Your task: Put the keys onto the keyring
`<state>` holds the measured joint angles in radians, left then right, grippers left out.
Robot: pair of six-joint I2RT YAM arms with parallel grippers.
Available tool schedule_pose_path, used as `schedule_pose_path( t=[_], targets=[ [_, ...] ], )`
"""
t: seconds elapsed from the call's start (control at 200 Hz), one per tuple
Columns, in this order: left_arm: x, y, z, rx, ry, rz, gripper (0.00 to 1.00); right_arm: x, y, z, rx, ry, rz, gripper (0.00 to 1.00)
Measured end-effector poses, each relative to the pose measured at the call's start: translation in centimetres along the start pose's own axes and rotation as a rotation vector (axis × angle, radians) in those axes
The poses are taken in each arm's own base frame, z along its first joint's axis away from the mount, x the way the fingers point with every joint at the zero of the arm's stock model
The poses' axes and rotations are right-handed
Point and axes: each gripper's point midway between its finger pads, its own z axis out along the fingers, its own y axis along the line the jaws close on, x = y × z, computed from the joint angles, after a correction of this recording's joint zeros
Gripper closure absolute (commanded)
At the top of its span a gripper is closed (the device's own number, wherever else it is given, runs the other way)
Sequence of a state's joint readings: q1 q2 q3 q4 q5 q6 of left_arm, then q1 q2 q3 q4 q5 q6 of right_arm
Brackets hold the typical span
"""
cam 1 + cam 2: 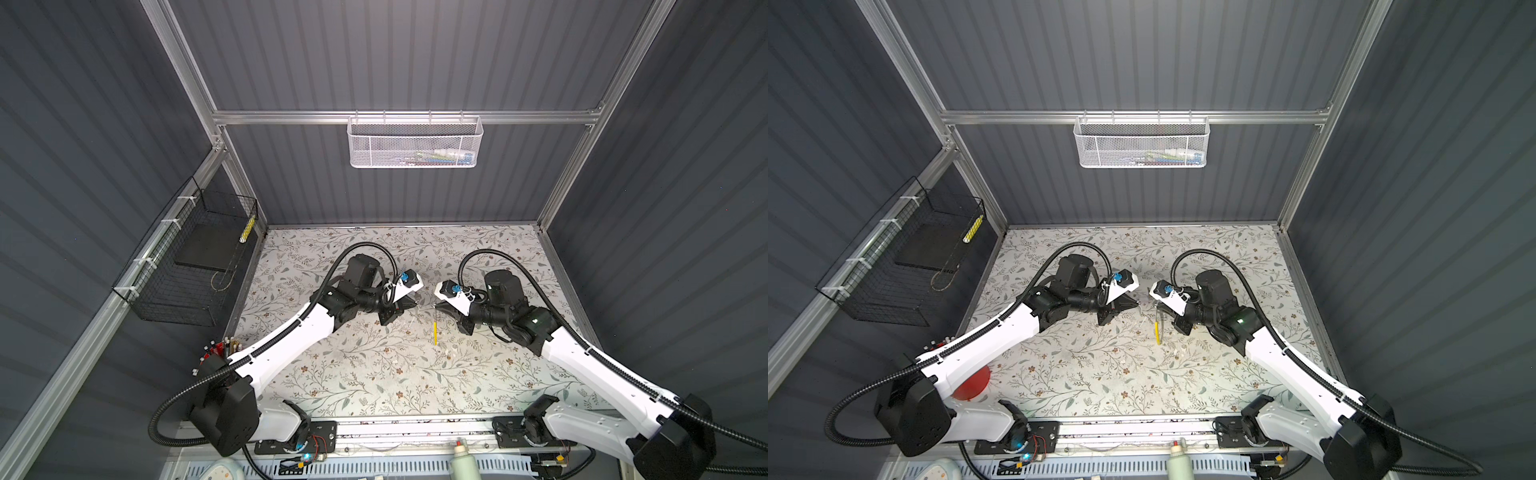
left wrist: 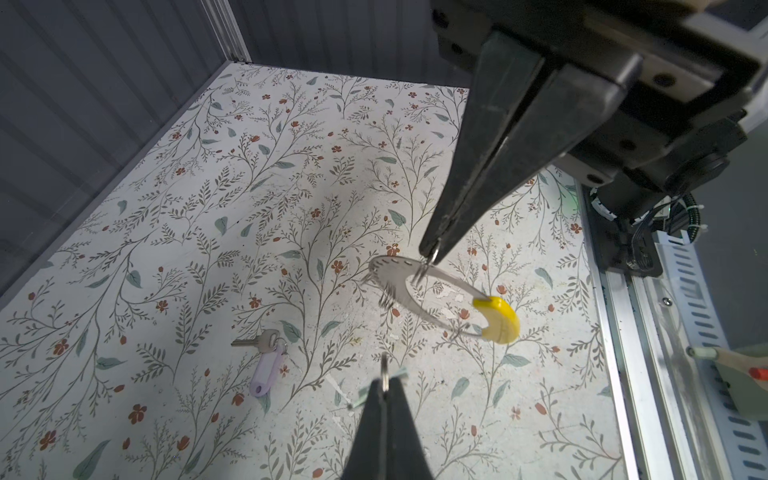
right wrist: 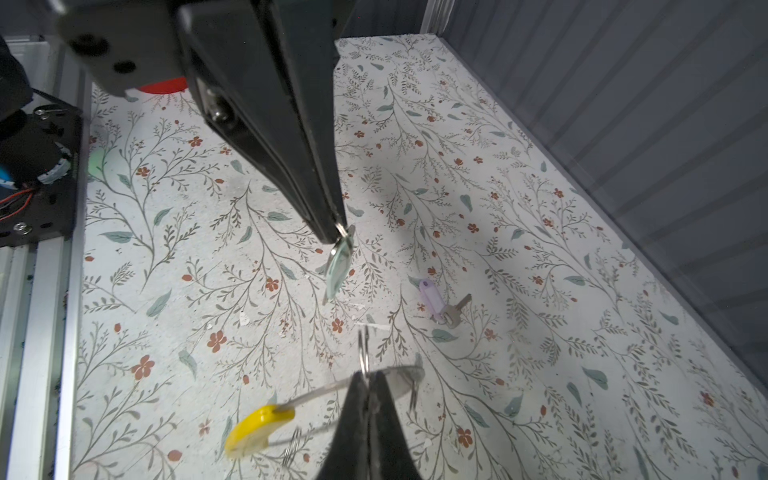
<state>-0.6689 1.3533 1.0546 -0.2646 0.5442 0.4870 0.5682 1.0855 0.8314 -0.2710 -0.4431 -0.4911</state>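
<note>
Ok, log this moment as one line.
left pincer: shut on green-tag key | right pincer: shut on keyring | purple-tag key: lying on table

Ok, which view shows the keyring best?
The left wrist view: the keyring hangs whole from the right gripper, yellow segment and small rings plain. The right wrist view shows it nearly edge-on, partly behind that gripper's fingers. In both top views only a yellow sliver shows.
</note>
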Motion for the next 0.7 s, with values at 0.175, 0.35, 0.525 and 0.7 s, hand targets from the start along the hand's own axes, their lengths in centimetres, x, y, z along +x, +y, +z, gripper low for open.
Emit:
schedule_pose_path(
  t=[0.175, 0.35, 0.525, 0.7],
  targets=[
    [-1.0, -0.8, -0.6, -0.009, -0.048, 0.123, 1.0, 0.3, 1.4, -0.1, -0.075, 0.005, -0.016, 1.0],
    [-2.0, -1.5, -0.7, -0.009, -0.078, 0.248, 1.0, -0.4, 2.1, -0.5, -0.108, -0.029, -0.055, 1.0],
    [-2.3, -2.5, -0.5, -0.006, -0.079, 0.366, 1.0, -1.5, 2.5, -1.4, -0.11, -0.075, -0.112, 1.0],
    [-2.5, -3.2, -0.2, -0.017, -0.073, 0.459, 1.0, -2.5, 2.8, -2.3, -0.104, -0.125, -0.166, 1.0]
  ],
)
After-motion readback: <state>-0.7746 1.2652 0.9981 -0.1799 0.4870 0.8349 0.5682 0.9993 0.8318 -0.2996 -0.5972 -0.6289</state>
